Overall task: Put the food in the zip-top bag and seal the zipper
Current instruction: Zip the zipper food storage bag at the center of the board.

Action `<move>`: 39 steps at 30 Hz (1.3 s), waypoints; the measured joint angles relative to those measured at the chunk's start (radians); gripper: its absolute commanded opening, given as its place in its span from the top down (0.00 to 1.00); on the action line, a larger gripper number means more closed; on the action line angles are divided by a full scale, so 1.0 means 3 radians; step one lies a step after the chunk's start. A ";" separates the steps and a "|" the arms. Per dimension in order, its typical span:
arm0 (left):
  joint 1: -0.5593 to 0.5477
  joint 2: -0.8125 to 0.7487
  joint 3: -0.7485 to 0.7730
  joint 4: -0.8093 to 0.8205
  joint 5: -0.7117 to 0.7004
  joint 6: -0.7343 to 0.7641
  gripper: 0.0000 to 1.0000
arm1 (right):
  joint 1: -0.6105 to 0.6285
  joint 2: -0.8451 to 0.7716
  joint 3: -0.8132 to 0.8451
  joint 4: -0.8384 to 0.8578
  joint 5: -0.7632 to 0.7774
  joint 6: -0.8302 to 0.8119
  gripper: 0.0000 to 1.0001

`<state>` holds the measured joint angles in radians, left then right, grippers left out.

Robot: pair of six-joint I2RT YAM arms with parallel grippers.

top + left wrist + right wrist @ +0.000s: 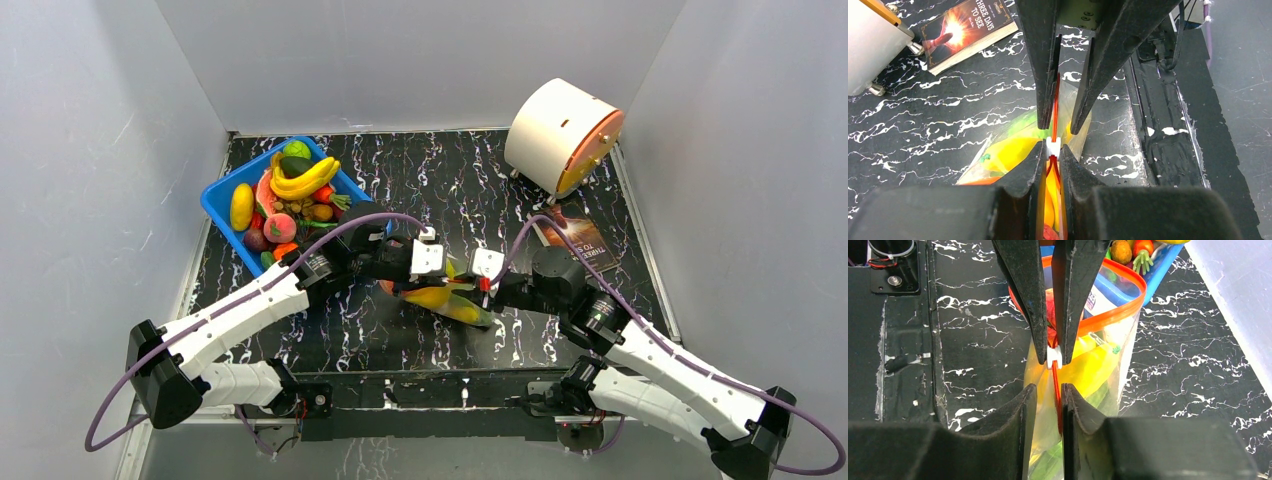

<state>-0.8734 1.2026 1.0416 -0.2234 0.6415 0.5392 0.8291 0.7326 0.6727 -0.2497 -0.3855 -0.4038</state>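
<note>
The clear zip-top bag (452, 303) hangs over mid-table below both grippers, with yellow (1093, 367) and green (1048, 465) food inside. My left gripper (1051, 146) is shut on the white slider (1053, 145) of the red-orange zipper (1055, 100). In the right wrist view the zipper (1115, 315) loops open behind the left gripper (1053, 352), and a pink piece (1050, 310) shows at the mouth. My right gripper (1049, 390) is open, its jaws a little apart around the joined strip, which rests against one finger. More food (300, 180) fills the blue basket (215, 200).
A white round container (562, 135) stands at the back right, with a book (578, 243) lying in front of it. The blue basket sits at the back left, close behind the bag. Grey walls close in the table on three sides.
</note>
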 measured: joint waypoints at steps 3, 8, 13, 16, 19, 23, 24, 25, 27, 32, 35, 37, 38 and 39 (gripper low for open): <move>0.0000 0.0000 0.0000 0.0008 0.0013 0.0000 1.00 | 0.0000 0.0008 0.0000 0.0031 -0.0015 -0.0020 0.85; 0.0000 0.0000 0.0000 0.0019 0.0022 0.0001 1.00 | 0.0000 0.0006 0.0000 0.0125 -0.0022 -0.0020 0.96; 0.0000 0.0000 -0.0001 0.0020 0.0020 0.0000 1.00 | 0.0000 0.0009 0.0000 0.0172 -0.0038 -0.0015 1.00; 0.0000 0.0000 -0.0001 0.0020 0.0017 0.0000 1.00 | 0.0000 0.0009 0.0000 0.0173 -0.0033 -0.0010 1.00; 0.0000 -0.0006 -0.0001 0.0020 -0.0008 0.0000 1.00 | 0.0000 -0.0006 0.0000 0.0168 0.0013 -0.0006 1.00; -0.0004 -0.0024 0.0000 0.0045 -0.0039 -0.0003 1.00 | 0.0008 -0.0088 0.0000 0.0130 0.0128 -0.0009 1.00; -0.0004 -0.0025 0.0001 0.0047 -0.0055 -0.0003 1.00 | 0.0010 -0.0107 0.0000 0.0120 0.0174 -0.0006 1.00; -0.0004 -0.0025 0.0006 0.0043 -0.0076 -0.0001 1.00 | 0.0011 -0.0123 0.0000 0.0104 0.0226 0.0003 1.00; -0.0004 -0.0025 0.0025 0.0022 -0.0126 0.0001 1.00 | 0.0022 -0.0141 0.0005 0.0079 0.0343 0.0039 1.00; -0.0004 -0.0025 0.0069 0.0011 -0.0216 -0.0001 1.00 | 0.0032 -0.0212 0.0027 0.0042 0.0580 0.0141 1.00; -0.0004 -0.0025 0.0085 0.0014 -0.0251 -0.0004 1.00 | 0.0033 -0.0267 0.0027 0.0022 0.0684 0.0200 1.00; -0.0004 -0.0025 0.0088 0.0014 -0.0278 -0.0004 1.00 | 0.0036 -0.0298 0.0027 0.0004 0.0759 0.0237 1.00; -0.0004 -0.0025 0.0089 0.0008 -0.0289 -0.0004 1.00 | 0.0038 -0.0309 0.0027 -0.0014 0.0791 0.0248 1.00; -0.0004 -0.0025 0.0089 0.0001 -0.0303 -0.0004 1.00 | 0.0041 -0.0320 0.0027 -0.0031 0.0819 0.0264 1.00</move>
<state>-0.8745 1.1950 1.0683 -0.2230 0.5507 0.5381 0.8413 0.6365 0.6807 -0.2588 -0.1398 -0.3244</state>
